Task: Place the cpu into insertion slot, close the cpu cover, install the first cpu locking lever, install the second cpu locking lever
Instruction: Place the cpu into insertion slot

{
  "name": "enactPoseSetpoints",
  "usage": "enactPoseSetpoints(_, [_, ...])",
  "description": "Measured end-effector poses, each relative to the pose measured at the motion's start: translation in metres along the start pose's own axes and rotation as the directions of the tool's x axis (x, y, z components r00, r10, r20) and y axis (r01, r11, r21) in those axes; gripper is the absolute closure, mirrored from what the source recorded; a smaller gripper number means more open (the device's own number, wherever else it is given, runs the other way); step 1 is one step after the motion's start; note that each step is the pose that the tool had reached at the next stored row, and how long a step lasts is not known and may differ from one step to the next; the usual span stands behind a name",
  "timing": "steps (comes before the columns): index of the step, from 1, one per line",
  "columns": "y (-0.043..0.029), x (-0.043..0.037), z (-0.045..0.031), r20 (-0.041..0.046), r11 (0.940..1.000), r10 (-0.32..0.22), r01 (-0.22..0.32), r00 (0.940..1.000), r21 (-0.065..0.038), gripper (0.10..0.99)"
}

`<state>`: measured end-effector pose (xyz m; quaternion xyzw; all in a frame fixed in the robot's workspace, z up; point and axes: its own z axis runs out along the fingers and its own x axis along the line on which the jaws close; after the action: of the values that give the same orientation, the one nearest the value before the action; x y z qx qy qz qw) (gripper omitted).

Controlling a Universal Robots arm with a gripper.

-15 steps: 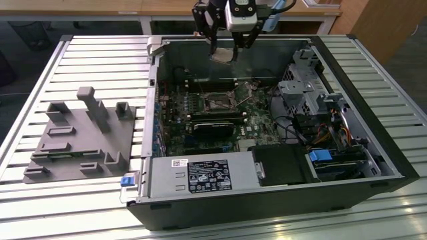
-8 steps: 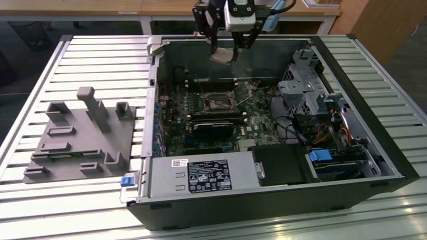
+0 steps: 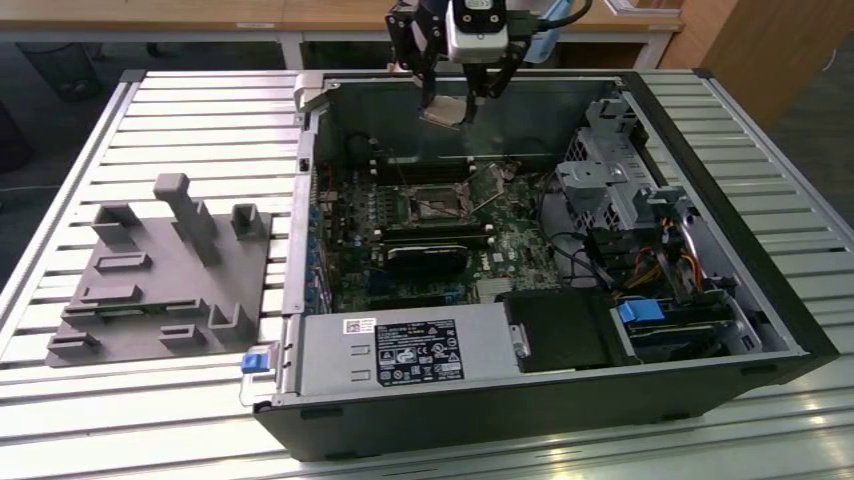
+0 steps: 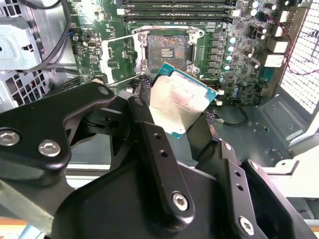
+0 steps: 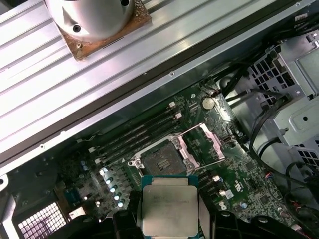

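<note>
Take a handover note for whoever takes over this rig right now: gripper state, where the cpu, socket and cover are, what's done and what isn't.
Gripper: shut on the cpu, held face-up above the open computer case, clear of the board.
Insertion slot: empty, dark centre exposed, just above the cpu in both wrist views.
Cpu cover: swung open beside the slot.
Done: cpu picked up and brought over the socket area.
Not done: cpu not seated, cover not closed, neither locking lever installed.
</note>
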<state>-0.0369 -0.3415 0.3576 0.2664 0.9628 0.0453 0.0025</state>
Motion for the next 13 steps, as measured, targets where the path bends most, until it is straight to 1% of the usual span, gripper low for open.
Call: enactPoseSetpoints(13, [0.0000, 0.0000, 0.0001, 0.0047, 0.9986, 0.053, -0.053, 0.9986, -0.001, 0.545])
